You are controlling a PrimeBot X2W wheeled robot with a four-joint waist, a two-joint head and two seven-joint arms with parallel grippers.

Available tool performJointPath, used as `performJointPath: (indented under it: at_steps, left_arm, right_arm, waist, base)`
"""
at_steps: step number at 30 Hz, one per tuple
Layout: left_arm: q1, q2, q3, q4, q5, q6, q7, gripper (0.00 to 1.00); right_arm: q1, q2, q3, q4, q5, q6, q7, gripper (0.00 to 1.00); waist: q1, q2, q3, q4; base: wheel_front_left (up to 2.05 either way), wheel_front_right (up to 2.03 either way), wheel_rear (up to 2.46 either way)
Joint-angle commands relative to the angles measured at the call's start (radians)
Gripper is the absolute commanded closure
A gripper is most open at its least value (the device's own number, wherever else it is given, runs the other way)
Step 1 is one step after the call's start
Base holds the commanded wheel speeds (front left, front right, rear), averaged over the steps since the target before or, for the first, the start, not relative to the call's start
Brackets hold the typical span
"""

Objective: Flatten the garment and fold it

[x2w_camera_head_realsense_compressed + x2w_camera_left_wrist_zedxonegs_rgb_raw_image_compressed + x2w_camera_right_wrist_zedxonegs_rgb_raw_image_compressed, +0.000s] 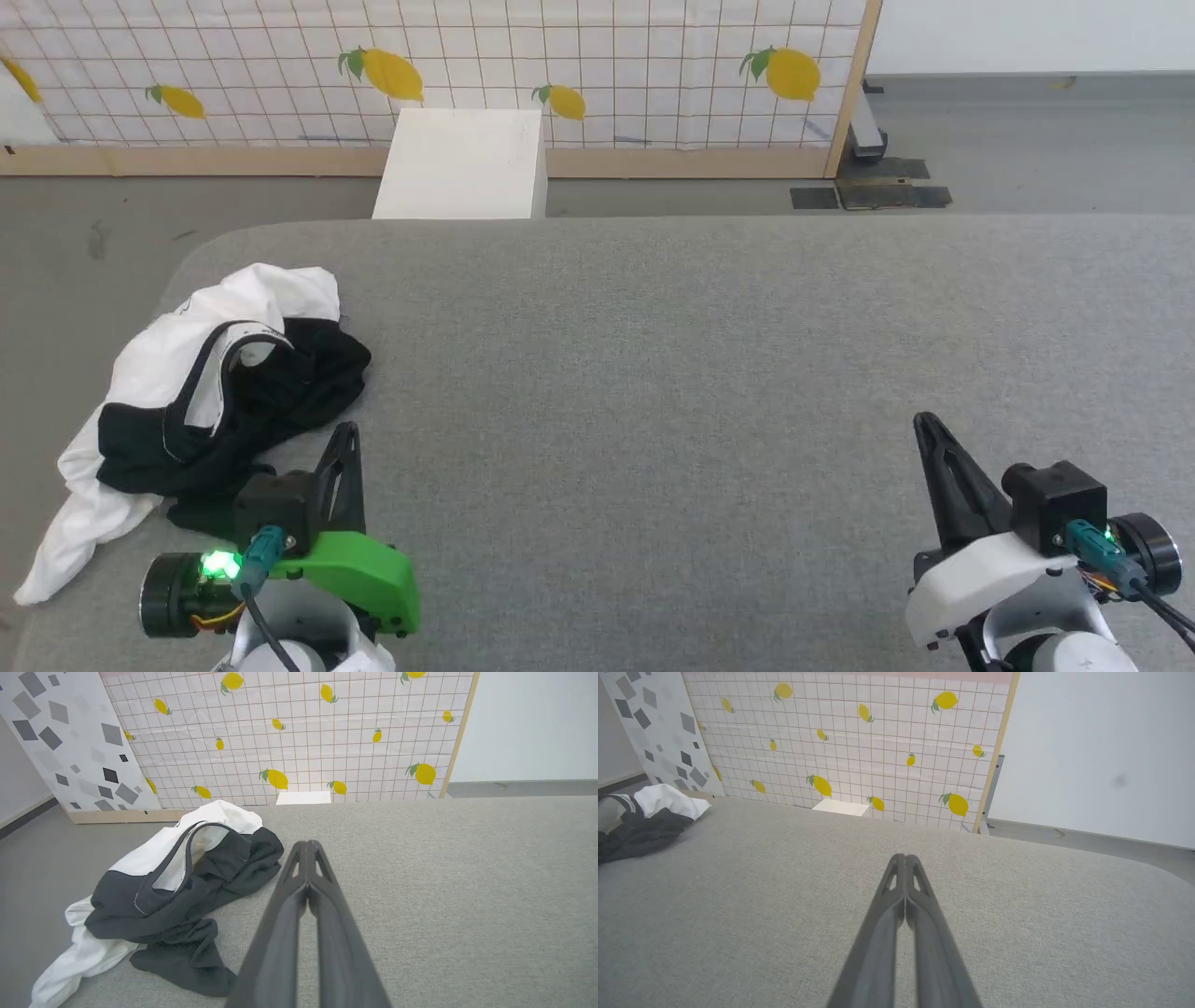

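One garment (pixel 205 401), white with black sleeves and a black-trimmed collar, lies crumpled in a heap on the grey fabric tabletop (pixel 653 373). It is neither flattened nor folded. Black cloth is bunched over its near and right parts, the collar opening faces up, and a white tail trails from its near left side toward the tabletop's edge. The tabletop's rounded corner curves just beyond the garment.

Left hand (pixel 347 434): just beside the garment, at its near right side. In the left wrist view the two dark fingers (pixel 280 933) are pressed together at the tips with nothing between them, so the hand is clenched and empty. The garment lies to their left, its nearest black fold close alongside but apart from the fingertips. Whether the wrist housing touches the cloth cannot be told.

Right hand (pixel 924 422): well apart from the garment, far to its right across the tabletop, likewise clenched on nothing.

Beyond the garment runs a strip of grey floor (pixel 75 233), then a lemon-printed grid panel (pixel 607 65). A white box (pixel 462 163) stands against the panel, beyond the garment and to its right.
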Motion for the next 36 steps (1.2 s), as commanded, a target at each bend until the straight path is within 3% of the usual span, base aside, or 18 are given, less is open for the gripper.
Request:
performJointPath:
  at_steps: [1,36]
  left_arm:
    - [0.011,-0.003,0.002,-0.003,0.013,0.006,0.001,1.0]
    - [0.011,-0.003,0.002,-0.003,0.013,0.006,0.001,1.0]
  right_arm:
    - [-0.016,0.003,0.001,0.002,-0.006,-0.002,0.0,1.0]
    - [-0.016,0.003,0.001,0.002,-0.006,-0.002,0.0,1.0]
  waist:
    - [0.0,0.0,0.0,0.0]
    - [0.0,0.0,0.0,0.0]
  base:
    - [0.0,0.0,0.0]
    - [0.0,0.0,0.0]
